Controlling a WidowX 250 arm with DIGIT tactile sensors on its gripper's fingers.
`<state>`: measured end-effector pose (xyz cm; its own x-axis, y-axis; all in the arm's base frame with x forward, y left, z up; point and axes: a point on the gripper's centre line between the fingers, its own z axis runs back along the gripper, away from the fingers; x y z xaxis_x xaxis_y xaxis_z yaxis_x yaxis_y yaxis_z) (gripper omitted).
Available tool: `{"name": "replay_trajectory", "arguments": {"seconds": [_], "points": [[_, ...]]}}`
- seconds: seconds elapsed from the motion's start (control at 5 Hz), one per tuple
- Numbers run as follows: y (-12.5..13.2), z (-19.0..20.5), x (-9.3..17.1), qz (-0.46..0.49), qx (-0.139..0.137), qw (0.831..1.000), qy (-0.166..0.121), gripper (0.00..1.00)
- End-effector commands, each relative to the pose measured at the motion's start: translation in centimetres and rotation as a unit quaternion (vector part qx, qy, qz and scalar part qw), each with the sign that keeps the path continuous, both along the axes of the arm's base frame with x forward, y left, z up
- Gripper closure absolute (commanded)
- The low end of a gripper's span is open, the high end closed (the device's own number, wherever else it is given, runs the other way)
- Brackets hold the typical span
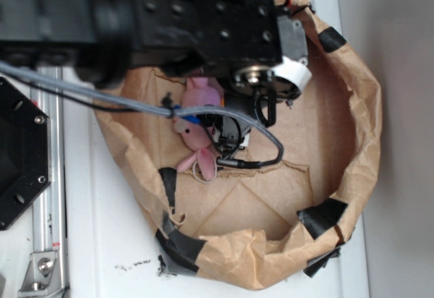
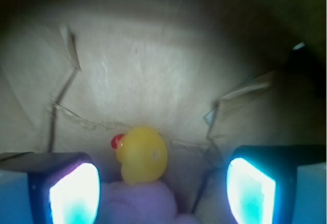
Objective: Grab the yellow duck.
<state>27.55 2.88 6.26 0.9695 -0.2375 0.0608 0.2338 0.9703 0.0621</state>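
In the wrist view the yellow duck (image 2: 142,155) lies on brown paper with its red beak pointing left. It sits between my two fingers but a little ahead of them, nearer the left pad (image 2: 74,193) than the right one (image 2: 253,191). My gripper (image 2: 163,193) is open and touches nothing. A pink plush (image 2: 140,201) lies right under the duck, between the pads. In the exterior view the gripper (image 1: 230,135) reaches down into the paper basin beside the pink plush (image 1: 198,125); the duck is hidden there.
The crumpled brown paper wall (image 1: 359,128) with black tape patches (image 1: 322,213) rings the work area. A grey cable (image 1: 224,111) loops past the plush. Torn seams run across the paper floor (image 2: 153,81). A black mount (image 1: 20,155) and a metal rail (image 1: 51,196) stand at left.
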Motion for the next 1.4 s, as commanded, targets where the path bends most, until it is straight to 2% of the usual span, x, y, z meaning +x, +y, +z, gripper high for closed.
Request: {"name": "replay_trajectory", "arguments": {"seconds": [0.0, 0.4, 0.6, 0.8, 1.0, 1.2], "points": [[0.1, -1.3, 1.4, 0.0, 0.008, 1.0, 0.003, 0.0], [-4.8, -4.1, -0.4, -0.064, 0.006, 0.997, 0.039, 0.0], [-6.6, -3.4, -0.8, -0.087, -0.002, 0.996, 0.029, 0.0], [-6.7, -2.9, -0.5, -0.087, -0.003, 0.996, 0.013, 0.0], [-5.4, -2.0, 1.1, -0.078, -0.022, 0.997, -0.016, 0.0], [-4.6, -2.8, 1.6, -0.063, -0.027, 0.998, -0.011, 1.0]]}}
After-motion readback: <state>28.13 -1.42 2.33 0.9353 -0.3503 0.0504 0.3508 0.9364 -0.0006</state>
